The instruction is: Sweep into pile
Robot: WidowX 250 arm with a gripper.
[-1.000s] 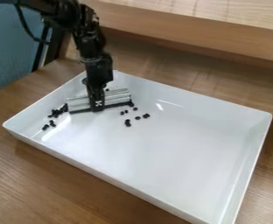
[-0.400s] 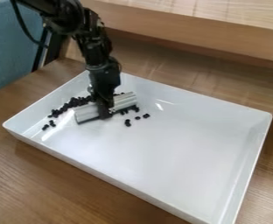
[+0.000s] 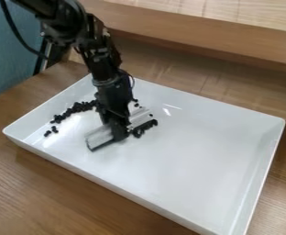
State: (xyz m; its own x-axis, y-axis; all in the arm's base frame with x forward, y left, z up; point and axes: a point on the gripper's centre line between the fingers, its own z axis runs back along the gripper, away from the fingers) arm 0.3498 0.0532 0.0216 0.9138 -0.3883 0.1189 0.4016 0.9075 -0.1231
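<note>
Many small black pieces (image 3: 78, 107) lie in a large white rectangular tray (image 3: 200, 160) with a glossy floor and low raised walls. Most of them form a loose, curved row in the tray's upper-left part, running from near the left wall toward the black robot arm (image 3: 99, 53). Two little clusters (image 3: 50, 131) sit just below the lower-left end of that row, slightly apart from it. Another group (image 3: 138, 133) is bunched beside the right-hand end of the silver-grey ridged bar (image 3: 100, 137), along its front edge, and a few single pieces (image 3: 136, 104) lie behind the bar, near the arm

The arm comes in from the upper left, with a black cable (image 3: 24, 43) looping beside it, and the black two-finger gripper (image 3: 119, 133) hangs down over the left half of the tray. It is clamped on the middle of the bar, which stands low against the tray floor and slants from lower left to upper right, a dark strip (image 3: 102, 145) running along its lower front edge

The tray rests on a brown wood-grain table (image 3: 29, 193). Behind it is a thick wooden ledge (image 3: 200, 34), and a blue panel (image 3: 11, 50) stands at the upper left, next to dark uprights
</note>
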